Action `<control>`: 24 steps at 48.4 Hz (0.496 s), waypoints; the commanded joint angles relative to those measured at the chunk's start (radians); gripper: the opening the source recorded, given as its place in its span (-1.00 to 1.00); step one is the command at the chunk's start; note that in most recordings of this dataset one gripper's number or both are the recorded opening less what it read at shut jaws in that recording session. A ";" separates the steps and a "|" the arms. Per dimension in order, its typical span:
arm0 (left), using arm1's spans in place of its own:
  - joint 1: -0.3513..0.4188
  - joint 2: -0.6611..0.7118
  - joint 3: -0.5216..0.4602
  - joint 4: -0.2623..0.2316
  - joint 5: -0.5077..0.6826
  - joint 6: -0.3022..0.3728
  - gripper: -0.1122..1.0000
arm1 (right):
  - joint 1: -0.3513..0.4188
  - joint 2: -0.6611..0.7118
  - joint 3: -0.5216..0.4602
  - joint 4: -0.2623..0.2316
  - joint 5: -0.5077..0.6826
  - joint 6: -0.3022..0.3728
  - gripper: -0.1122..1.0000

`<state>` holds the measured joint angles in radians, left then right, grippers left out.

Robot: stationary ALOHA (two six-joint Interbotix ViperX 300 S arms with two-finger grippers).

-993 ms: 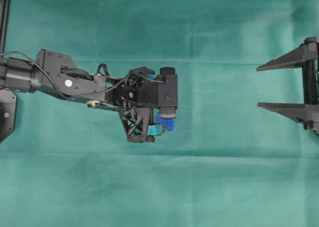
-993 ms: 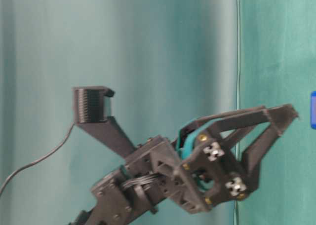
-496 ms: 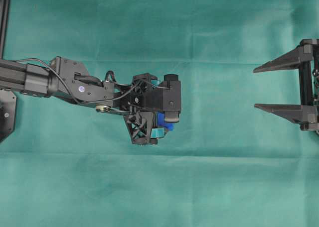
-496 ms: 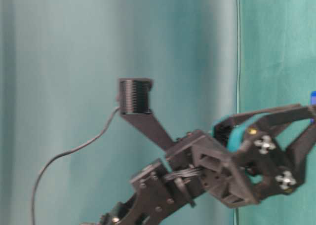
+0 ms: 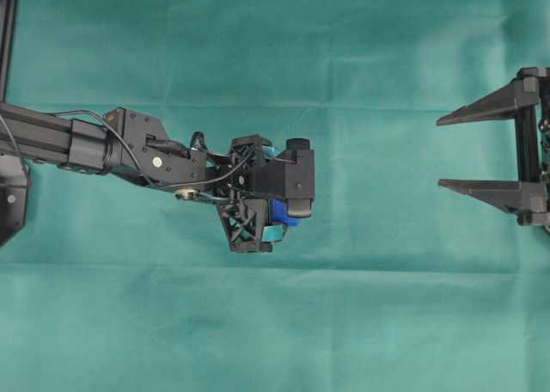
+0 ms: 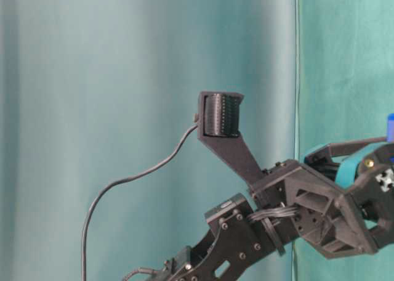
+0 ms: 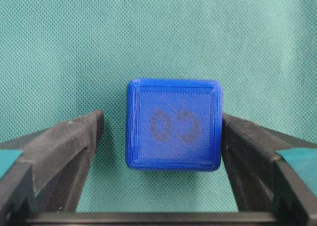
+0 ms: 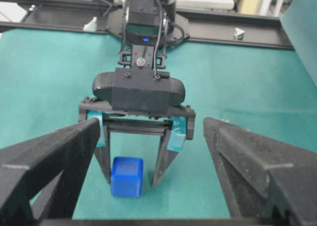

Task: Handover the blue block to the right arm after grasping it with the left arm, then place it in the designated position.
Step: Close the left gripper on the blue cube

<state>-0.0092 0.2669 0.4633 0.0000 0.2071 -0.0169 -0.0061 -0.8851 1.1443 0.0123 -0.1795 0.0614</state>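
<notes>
Blue block [image 7: 174, 124] between open left end effector [image 7: 163, 137] fingers

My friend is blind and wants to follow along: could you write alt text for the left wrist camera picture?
A small blue block with a faint figure-eight mark on its top face sits on green cloth, between the two open black fingers of the left claw. The right-hand finger sits very close to the block's side, while a gap shows on the left.
</notes>
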 commanded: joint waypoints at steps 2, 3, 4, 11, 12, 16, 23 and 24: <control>-0.002 -0.017 -0.012 0.000 -0.005 -0.002 0.99 | -0.002 0.003 -0.012 0.003 -0.009 0.002 0.87; -0.002 -0.017 -0.012 0.000 -0.003 -0.002 0.98 | -0.002 0.003 -0.012 0.002 -0.008 0.002 0.87; -0.002 -0.017 -0.012 0.000 -0.003 0.000 0.96 | -0.002 0.003 -0.011 0.003 -0.008 0.002 0.87; -0.002 -0.020 -0.008 0.000 -0.008 0.003 0.45 | -0.002 0.003 -0.012 0.002 -0.006 0.000 0.87; -0.002 -0.020 -0.008 0.000 -0.009 0.003 0.34 | -0.002 0.003 -0.012 0.003 -0.006 0.002 0.87; 0.000 -0.020 -0.006 0.002 -0.020 0.003 0.03 | -0.002 0.003 -0.011 0.003 -0.006 0.000 0.87; -0.002 -0.020 -0.006 0.002 -0.025 0.002 0.04 | -0.002 0.003 -0.011 0.002 -0.003 0.002 0.87; 0.000 -0.021 -0.006 0.000 -0.025 0.002 0.04 | -0.002 0.003 -0.012 0.002 -0.003 0.002 0.87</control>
<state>-0.0092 0.2669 0.4648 0.0000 0.1917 -0.0153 -0.0061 -0.8866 1.1443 0.0123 -0.1795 0.0614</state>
